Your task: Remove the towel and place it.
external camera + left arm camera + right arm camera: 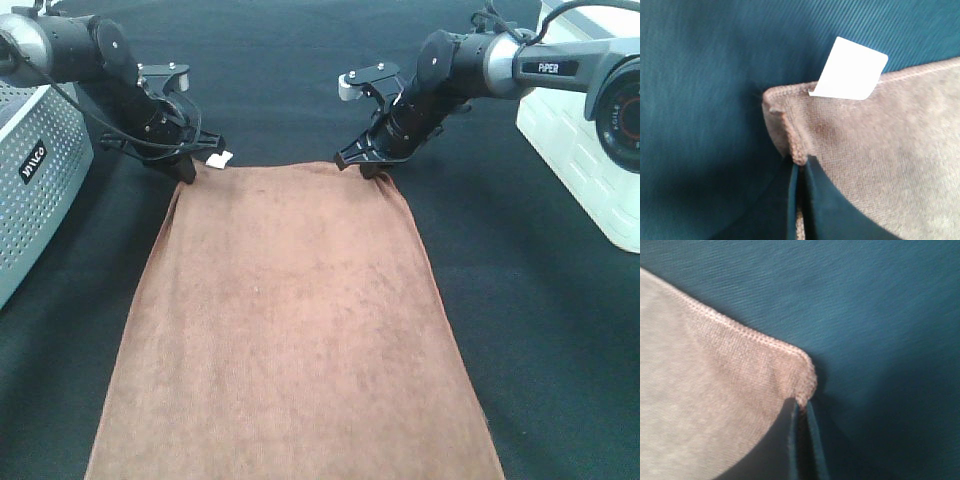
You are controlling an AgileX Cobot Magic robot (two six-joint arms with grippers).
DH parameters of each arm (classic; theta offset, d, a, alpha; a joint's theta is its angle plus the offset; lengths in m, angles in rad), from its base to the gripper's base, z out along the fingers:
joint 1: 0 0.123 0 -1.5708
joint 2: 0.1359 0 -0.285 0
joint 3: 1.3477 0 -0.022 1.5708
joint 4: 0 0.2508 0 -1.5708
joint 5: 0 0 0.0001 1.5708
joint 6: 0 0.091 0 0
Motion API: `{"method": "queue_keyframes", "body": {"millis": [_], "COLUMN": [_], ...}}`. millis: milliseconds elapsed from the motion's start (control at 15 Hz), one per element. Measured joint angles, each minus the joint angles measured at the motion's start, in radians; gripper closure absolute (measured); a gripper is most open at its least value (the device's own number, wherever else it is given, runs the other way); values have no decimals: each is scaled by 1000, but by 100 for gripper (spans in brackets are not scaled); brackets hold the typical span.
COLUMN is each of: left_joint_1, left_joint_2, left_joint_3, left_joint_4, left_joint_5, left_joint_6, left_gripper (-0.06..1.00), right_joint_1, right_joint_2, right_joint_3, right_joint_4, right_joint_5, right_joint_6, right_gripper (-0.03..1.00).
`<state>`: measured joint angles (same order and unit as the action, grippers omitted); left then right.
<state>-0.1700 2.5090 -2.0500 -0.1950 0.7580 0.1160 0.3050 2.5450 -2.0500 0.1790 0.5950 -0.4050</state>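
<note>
The brown plush towel (290, 330) lies flat and lengthwise on the dark cloth, from the far middle down to the near edge of the exterior view. Its small white tag (218, 159) sticks out at the far left corner. My left gripper (187, 172) is shut on that far left corner; the left wrist view shows the fingers (815, 200) pinching the towel's edge (795, 145) beside the tag (850, 70). My right gripper (370, 166) is shut on the far right corner, and the right wrist view shows its fingers (790, 440) clamped on the rounded corner (800, 380).
A grey perforated box (30, 180) stands at the left edge. A white unit (580, 140) stands at the right, behind the right arm. The dark table cloth (540, 330) runs on both sides of the towel.
</note>
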Motion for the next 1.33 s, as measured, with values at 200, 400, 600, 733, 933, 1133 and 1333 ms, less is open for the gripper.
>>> {"method": "queue_keyframes", "body": {"millis": [200,400,600,733,933,1133,1333], "left_joint_1": [-1,-1,-1,-1,-6,-21,-39], "left_joint_2": [0,0,2,2,22,49,77], "left_joint_3": [0,0,-25,-43,-44,-44,-44], "left_joint_4": [-23,-42,-78,-82,-85,-83,-75], "left_joint_5": [-102,-216,-314,-361,-401,-451,-539], "left_joint_6": [27,66,146,176,205,206,210], "left_gripper": [94,94,94,94,94,94,94], "right_joint_1": [-28,-47,-47,-49,-52,-55,-56], "right_joint_2": [4,4,4,4,4,17,48], "right_joint_3": [-75,-122,-127,-128,-128,-128,-128], "right_joint_4": [-52,-66,-105,-125,-125,-126,-127], "right_joint_5": [-44,-95,-152,-199,-230,-252,-302], "right_joint_6": [40,49,48,49,56,60,62], "right_gripper": [97,97,97,97,97,97,97]}}
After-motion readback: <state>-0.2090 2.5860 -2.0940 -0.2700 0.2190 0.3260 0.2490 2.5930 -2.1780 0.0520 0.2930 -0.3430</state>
